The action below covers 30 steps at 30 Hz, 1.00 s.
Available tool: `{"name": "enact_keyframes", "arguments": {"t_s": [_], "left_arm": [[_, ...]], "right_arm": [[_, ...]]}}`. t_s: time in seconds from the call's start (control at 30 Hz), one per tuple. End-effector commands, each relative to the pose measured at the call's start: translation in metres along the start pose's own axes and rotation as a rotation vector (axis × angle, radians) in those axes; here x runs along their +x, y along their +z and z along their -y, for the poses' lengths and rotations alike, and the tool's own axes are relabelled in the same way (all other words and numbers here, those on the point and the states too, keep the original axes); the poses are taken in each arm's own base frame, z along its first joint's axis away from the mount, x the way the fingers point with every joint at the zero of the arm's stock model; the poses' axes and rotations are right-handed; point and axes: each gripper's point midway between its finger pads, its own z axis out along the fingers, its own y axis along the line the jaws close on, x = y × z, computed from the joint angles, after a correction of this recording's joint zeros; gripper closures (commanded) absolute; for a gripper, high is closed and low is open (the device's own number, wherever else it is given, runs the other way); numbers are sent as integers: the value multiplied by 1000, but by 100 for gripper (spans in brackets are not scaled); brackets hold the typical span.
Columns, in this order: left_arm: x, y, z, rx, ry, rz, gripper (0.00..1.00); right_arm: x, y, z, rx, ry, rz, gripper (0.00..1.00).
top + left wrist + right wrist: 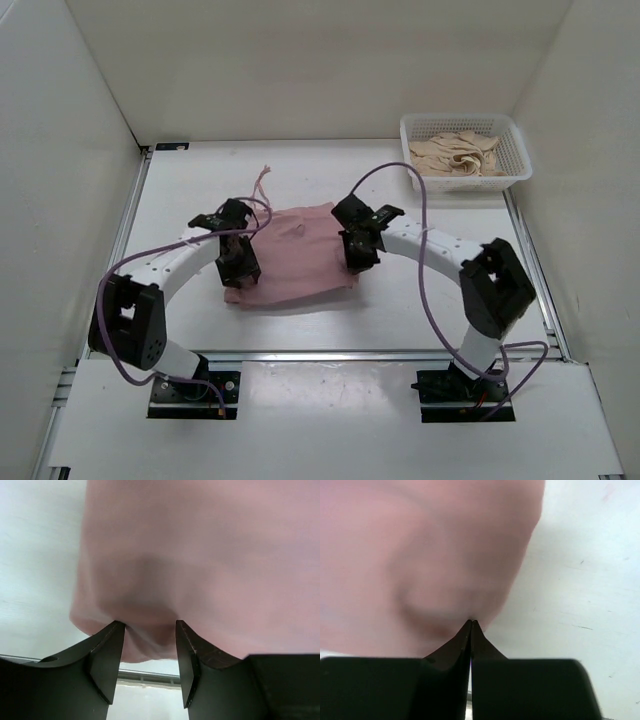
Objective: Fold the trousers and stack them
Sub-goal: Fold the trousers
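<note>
Trousers (300,255), dusty-pink, thin fabric: one pair, laid folded into a rough rectangle at the middle of the white table (200,190), between the two arms. A pink drawstring (262,185) is seen trailing from the far left corner toward the back wall.

Left gripper (238,265): held just above the near left edge of the cloth. In the left wrist view the left gripper (150,625) is shown with its dark fingers (107,645) parted, a rounded fold of the trousers (200,555) lying between the tips; no firm clamp is seen.

Right gripper (358,252): placed at the right edge of the cloth. In the right wrist view the right gripper (471,622) is shown with jaws fully together, and the trousers (420,555) are puckered at the tips as if pinched.

Basket (470,183), white, perforated: kept at the far right corner, well apart from the trousers, with a crumpled beige-cream garment (458,152) held inside.
</note>
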Motion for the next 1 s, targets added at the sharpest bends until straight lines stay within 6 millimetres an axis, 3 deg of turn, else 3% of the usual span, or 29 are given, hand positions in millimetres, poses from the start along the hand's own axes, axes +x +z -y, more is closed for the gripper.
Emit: {"name": "enact_keyframes", "arguments": {"t_s": [0.0, 0.03, 0.07, 0.17, 0.2, 0.23, 0.3, 0.33, 0.37, 0.4, 0.43, 0.53, 0.63, 0.67, 0.7, 0.73, 0.77, 0.8, 0.83, 0.87, 0.9, 0.93, 0.97], "left_arm": [[-52, -64, 23, 101, 8, 204, 44], [-60, -75, 28, 119, 18, 230, 44], [-80, -98, 40, 160, 25, 300, 42], [-108, -100, 52, 137, 36, 319, 42], [-127, -109, 56, 131, 29, 355, 41], [-132, -89, 60, 98, 47, 315, 41], [-153, -74, 63, 77, 34, 306, 40], [-155, -42, 61, 28, 45, 243, 40], [-157, -28, 63, 11, 48, 217, 40], [-159, -15, 62, 1, 52, 191, 40], [-157, 10, 62, -27, 57, 149, 40], [-158, 41, 58, -63, 52, 100, 40], [-160, 43, 59, -62, 52, 101, 40], [-166, 29, 63, -42, 58, 132, 38], [-170, 17, 65, -29, 56, 153, 35], [-182, -3, 67, -22, 49, 208, 29], [-192, -35, 68, 11, 34, 266, 26], [-198, -55, 67, 15, 27, 305, 21], [-206, -85, 66, 16, 28, 354, 15], [-208, -119, 66, 51, 20, 409, 4], [-209, -140, 65, 69, 24, 440, 0], [-205, -159, 62, 82, 21, 459, 0], [-201, -195, 60, 138, 23, 527, 0]], "right_arm": [[-55, -81, -13, -74, 29, 262, 100], [-61, -87, -15, -83, 17, 282, 100], [-77, -102, -21, -100, 7, 334, 100], [-100, -100, -19, -77, -17, 336, 100], [-104, -83, -21, -69, -30, 295, 100], [-121, -87, -28, -90, -36, 318, 100], [-130, -58, -27, -94, -48, 277, 95], [-138, -50, -25, -112, -30, 271, 93], [-139, -27, -23, -111, -22, 230, 92], [-142, -17, -22, -123, -13, 215, 92], [-141, -5, -15, -120, 4, 188, 90], [-138, 25, -15, -128, 20, 135, 88], [-132, 32, -13, -120, 20, 115, 85], [-139, 14, -7, -117, 31, 155, 82], [-144, 2, -2, -114, 51, 184, 72], [-151, -32, -1, -127, 53, 250, 65], [-154, -48, 7, -114, 66, 283, 56], [-157, -66, 22, -61, 84, 324, 38], [-162, -103, 26, -66, 93, 402, 32], [-161, -118, 37, -44, 111, 431, 27], [-160, -134, 50, -25, 132, 454, 23], [-156, -164, 58, -26, 147, 513, 17], [-153, -176, 68, 9, 172, 543, 15]]}}
